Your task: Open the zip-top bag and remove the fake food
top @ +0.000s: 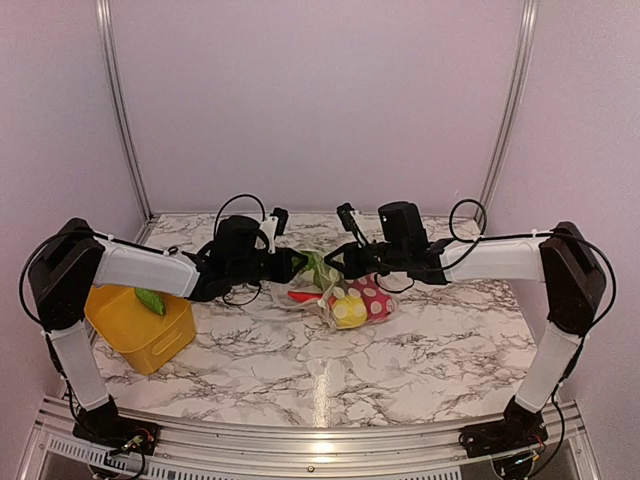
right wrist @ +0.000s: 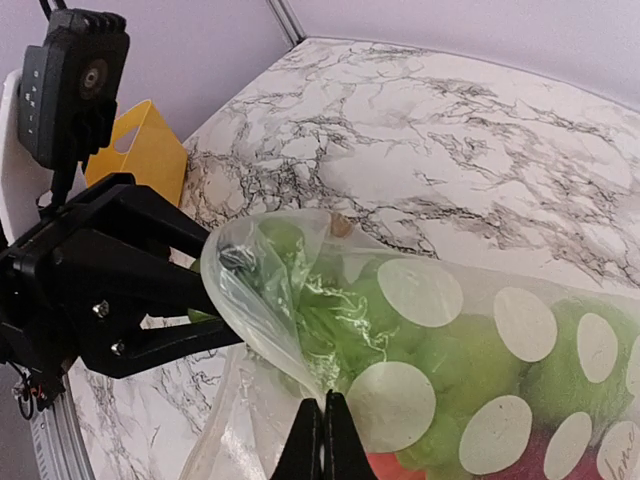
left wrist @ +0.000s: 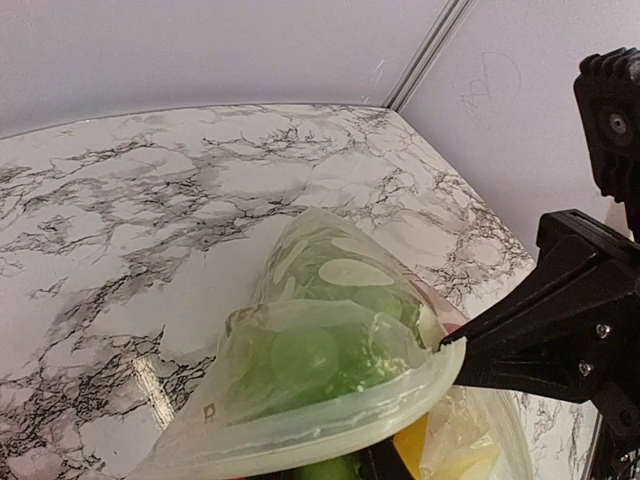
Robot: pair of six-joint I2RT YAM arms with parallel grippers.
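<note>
- Two black two-finger claws meet at the mouth of the clear, floppy plastic zip-top bag with pale round dots [right wrist: 450, 320]. The bag is well to the right of the yellow plastic basket [top: 135, 338], and its lower part seems to rest on the white marble-pattern table [top: 420, 370].
- The right claw [right wrist: 322, 440], on the bag's side far from the basket, is clenched on a thin fold of the film under the rim.
- The left claw [top: 297, 266], between the basket and the bag, reaches into the bag's mouth. Its tips go behind the film, so I cannot tell whether it grasps or is released.
- The small plastic toy fruits, green, red and yellow [top: 350, 310], sit inside the bag, and the mouth looks only partly parted.
- I think a good opening needs both grips close to the stiff zip strip, because loose film only stretches.
- The pull should then be slow and even, one lip toward the basket and one away from it, with the bag kept low so the weight of the toys does not tear a lip free.
</note>
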